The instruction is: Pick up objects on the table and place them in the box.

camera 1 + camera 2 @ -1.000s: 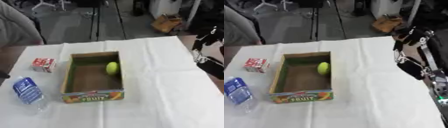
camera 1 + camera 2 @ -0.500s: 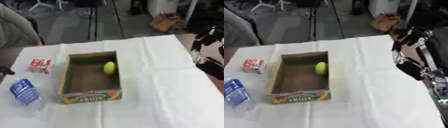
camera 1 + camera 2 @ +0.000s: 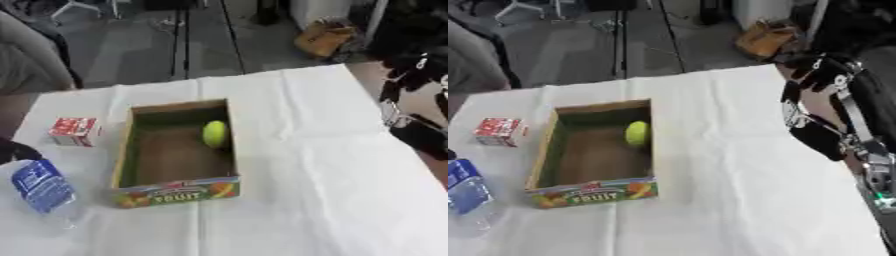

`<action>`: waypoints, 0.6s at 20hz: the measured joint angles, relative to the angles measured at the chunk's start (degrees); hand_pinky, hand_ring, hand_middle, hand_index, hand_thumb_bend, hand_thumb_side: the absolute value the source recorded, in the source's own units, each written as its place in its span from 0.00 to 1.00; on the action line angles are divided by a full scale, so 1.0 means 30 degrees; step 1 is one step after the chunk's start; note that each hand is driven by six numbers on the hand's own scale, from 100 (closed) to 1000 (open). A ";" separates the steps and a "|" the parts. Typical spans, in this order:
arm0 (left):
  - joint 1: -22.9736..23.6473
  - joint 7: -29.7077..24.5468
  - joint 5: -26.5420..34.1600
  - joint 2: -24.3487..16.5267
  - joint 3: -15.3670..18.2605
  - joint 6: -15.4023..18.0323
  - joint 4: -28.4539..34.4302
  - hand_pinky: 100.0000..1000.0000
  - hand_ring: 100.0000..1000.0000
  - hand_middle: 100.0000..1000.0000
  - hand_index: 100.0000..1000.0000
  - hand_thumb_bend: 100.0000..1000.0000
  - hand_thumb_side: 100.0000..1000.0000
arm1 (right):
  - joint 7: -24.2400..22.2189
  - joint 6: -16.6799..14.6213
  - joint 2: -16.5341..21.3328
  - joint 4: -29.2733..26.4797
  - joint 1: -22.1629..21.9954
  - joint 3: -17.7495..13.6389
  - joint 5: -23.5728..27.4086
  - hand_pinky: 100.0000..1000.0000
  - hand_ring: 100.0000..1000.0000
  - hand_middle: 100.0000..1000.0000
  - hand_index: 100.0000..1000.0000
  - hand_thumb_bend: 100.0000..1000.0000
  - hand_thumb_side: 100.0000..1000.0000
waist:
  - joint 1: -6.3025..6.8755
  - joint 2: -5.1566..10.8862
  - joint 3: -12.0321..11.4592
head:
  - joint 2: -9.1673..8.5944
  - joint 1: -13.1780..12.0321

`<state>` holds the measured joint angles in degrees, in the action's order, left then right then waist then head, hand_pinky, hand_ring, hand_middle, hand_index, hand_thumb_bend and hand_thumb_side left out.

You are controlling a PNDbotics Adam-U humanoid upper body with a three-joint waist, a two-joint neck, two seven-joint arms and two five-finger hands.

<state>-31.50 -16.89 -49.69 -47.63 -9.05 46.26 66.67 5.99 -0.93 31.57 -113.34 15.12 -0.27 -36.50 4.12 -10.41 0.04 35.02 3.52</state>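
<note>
A: Looking down, what do you have in front of you, biggest thing first?

B: You have the surface [image 3: 306, 165], covered in white cloth. On it, left of centre, stands the open cardboard box [image 3: 175, 150] with "FRUIT" printed on its near wall.

A: And your arms?

B: Your right arm comes in from the right edge, raised above the surface's far right side. The right robot hand [image 3: 820, 70] sits at its top, dark against a dark background, and you cannot tell how its fingers stand; nothing shows in it. At the left edge, just above the bottle, a dark shape [image 3: 13, 150] shows, which may be your left robot hand, but you cannot tell that either.

A: What about the objects?

B: 1 clear plastic bottle [image 3: 42, 187] with a blue label lies left of the box, near the edge. 1 small red and white carton [image 3: 74, 131] stands beyond it, beside the box's far left corner. 1 yellow-green ball [image 3: 215, 134] rests inside the box, against its right wall.
</note>
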 measured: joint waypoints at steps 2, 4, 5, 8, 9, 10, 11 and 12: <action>-0.0125 0.0009 0.0018 0.0099 -0.0071 0.0011 -0.0073 0.90 0.89 0.89 0.99 0.97 0.29 | -0.0003 -0.0025 0.0000 0.0000 0.0009 0.0005 0.0008 0.47 0.51 0.54 0.75 0.00 0.09 | 0.0009 -0.0028 0.0065 | -0.0023 -0.0014; -0.0232 0.0042 0.0018 0.0123 -0.0128 0.0044 -0.0077 0.90 0.89 0.88 0.99 0.97 0.30 | -0.0016 -0.0048 0.0000 0.0000 0.0012 0.0011 0.0020 0.47 0.51 0.54 0.75 0.00 0.09 | 0.0017 -0.0064 0.0132 | -0.0062 -0.0015; -0.0277 0.0070 0.0010 0.0160 -0.0148 0.0073 -0.0077 0.90 0.89 0.88 0.99 0.97 0.30 | -0.0024 -0.0057 0.0000 0.0000 0.0024 0.0026 0.0025 0.47 0.51 0.54 0.75 0.00 0.09 | 0.0023 -0.0073 0.0139 | -0.0071 -0.0016; -0.0297 0.0163 -0.0104 0.0286 -0.0245 0.0167 -0.0077 0.90 0.88 0.88 0.99 0.97 0.30 | -0.0049 -0.0086 0.0000 0.0000 0.0099 0.0097 0.0034 0.47 0.51 0.54 0.75 0.00 0.10 | 0.0058 -0.0123 0.0249 | -0.0149 -0.0029; -0.0326 0.0198 -0.0175 0.0289 -0.0279 0.0202 -0.0078 0.90 0.88 0.88 0.99 0.97 0.30 | -0.0053 -0.0090 0.0000 0.0000 0.0104 0.0108 0.0036 0.47 0.51 0.54 0.75 0.00 0.10 | 0.0078 -0.0153 0.0259 | -0.0154 -0.0048; -0.0343 0.0229 -0.0281 0.0299 -0.0335 0.0233 -0.0084 0.90 0.88 0.88 0.99 0.97 0.30 | -0.0056 -0.0094 0.0000 0.0000 0.0120 0.0111 0.0041 0.47 0.51 0.54 0.75 0.00 0.10 | 0.0109 -0.0179 0.0273 | -0.0157 -0.0068; -0.0365 0.0257 -0.0409 0.0354 -0.0356 0.0261 -0.0111 0.90 0.88 0.88 0.99 0.97 0.30 | -0.0058 -0.0096 0.0000 0.0000 0.0153 0.0113 0.0054 0.47 0.51 0.54 0.75 0.00 0.10 | 0.0126 -0.0188 0.0298 | -0.0158 -0.0073; -0.0401 0.0292 -0.0524 0.0423 -0.0366 0.0296 -0.0138 0.90 0.88 0.87 0.98 0.97 0.30 | -0.0059 -0.0097 0.0000 0.0000 0.0157 0.0114 0.0063 0.47 0.51 0.54 0.75 0.00 0.10 | 0.0133 -0.0194 0.0330 | -0.0159 -0.0075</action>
<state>-32.70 -16.01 -51.26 -46.36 -10.14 47.15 66.25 5.81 -1.22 31.57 -113.34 15.59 0.07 -36.31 4.52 -10.99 1.03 34.54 3.30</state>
